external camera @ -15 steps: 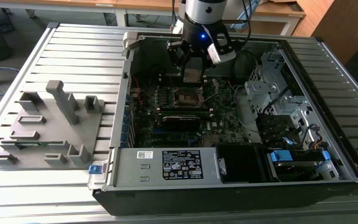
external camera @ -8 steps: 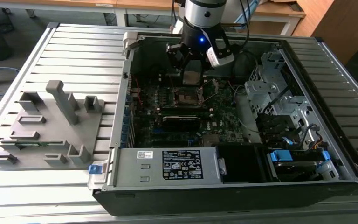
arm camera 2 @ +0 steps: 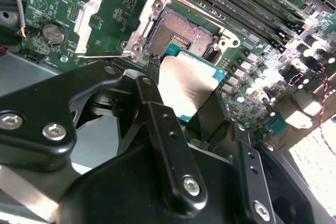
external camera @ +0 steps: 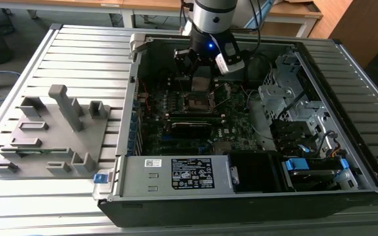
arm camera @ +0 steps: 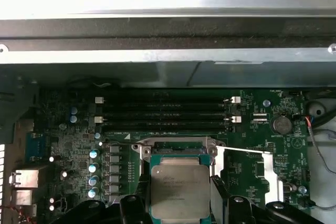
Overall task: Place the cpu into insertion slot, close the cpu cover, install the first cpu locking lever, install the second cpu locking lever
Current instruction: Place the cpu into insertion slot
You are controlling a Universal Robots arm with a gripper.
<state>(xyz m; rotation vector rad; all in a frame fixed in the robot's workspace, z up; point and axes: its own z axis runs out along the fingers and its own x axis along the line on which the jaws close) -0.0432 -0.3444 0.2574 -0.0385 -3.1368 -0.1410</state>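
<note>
Begin at the exterior view's left, where a grey fixture tray (external camera: 51, 132) rests on the slatted table (external camera: 77, 54), well apart from the work area. Beside it, the open computer case (external camera: 241, 211) lies on its side. This turns the motherboard (external camera: 169, 137) face up, so you can approach it from above. Over the middle of the board, the gripper (external camera: 201, 78) hangs above the insertion slot (external camera: 199, 102). The jaws are clamped on the cpu (arm camera 2: 191, 85), gripping two opposite edges. Judge this hold to be deliberate: it leaves the grey metal top and the underside untouched and gives the chip a free path down into the socket. In both wrist views the chip is held off the slot and near it, not yet seated. The cpu cover (arm camera 2: 88, 18) is swung open and lies back beside the slot, exposing the dark contact field for loading. With the cover open and the chip in the jaws, treat the first step as the one in hand. At the exterior view's right, the drive cage (external camera: 294, 98) stands near the arm but apart from it.
</note>
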